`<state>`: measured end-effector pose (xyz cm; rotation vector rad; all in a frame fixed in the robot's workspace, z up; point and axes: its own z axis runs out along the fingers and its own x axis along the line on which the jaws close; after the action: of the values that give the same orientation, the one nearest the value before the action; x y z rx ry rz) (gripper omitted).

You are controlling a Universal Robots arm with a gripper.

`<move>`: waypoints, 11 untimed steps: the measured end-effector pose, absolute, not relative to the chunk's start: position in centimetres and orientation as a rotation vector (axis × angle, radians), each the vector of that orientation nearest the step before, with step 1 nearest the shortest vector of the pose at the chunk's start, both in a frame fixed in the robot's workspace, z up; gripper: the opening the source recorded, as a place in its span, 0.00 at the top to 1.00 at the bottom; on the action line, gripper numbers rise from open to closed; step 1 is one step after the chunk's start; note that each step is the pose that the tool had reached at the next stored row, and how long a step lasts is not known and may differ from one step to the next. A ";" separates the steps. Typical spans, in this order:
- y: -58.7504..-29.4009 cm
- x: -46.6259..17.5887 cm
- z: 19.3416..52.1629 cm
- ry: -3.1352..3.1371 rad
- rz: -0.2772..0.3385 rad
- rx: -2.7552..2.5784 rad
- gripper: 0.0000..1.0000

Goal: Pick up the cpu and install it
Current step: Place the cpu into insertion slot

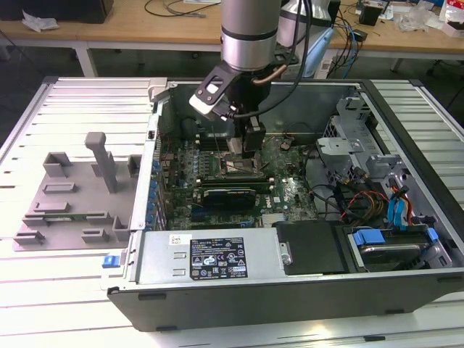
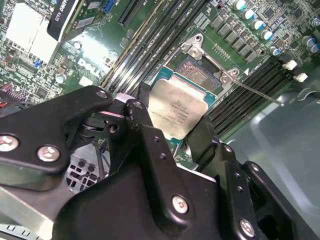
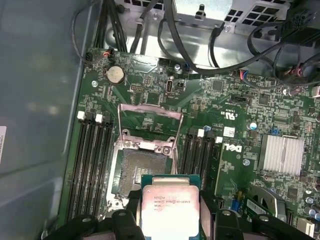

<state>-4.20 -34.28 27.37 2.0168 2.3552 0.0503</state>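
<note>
End effector (image 2: 172, 119) is clamped on the cpu (image 3: 170, 209), fingers on two opposite edges, chip flat over the open socket (image 3: 143, 171), not yet seated, memory slots (image 3: 90, 165) beside the socket.

The cpu (image 2: 177, 107) — dull silvery metal (smudged); end effector (image 2: 170, 120) matt black.

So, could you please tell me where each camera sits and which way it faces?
Exterior view: off the arm, raised, looking down into the open computer case; the arm and gripper show over the motherboard.
First wrist view: on the wrist, looking down past the fingers at the open socket.
Second wrist view: on the wrist, slanting down close behind the black finger linkages.
Both wrist views share the cpu, held between the fingers over the socket.
</note>
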 end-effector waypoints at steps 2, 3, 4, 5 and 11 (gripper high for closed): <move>-34.3 -4.2 27.1 2.355 0.051 2.017 0.45; -34.3 -4.2 26.9 2.355 0.050 2.017 0.45; -34.3 -4.2 26.6 2.354 0.050 2.018 0.45; -34.3 -4.2 26.4 2.345 0.050 2.028 0.45; -34.2 -4.2 25.6 2.277 0.050 2.104 0.45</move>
<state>-4.16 -34.24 25.60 2.1039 2.2771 0.0496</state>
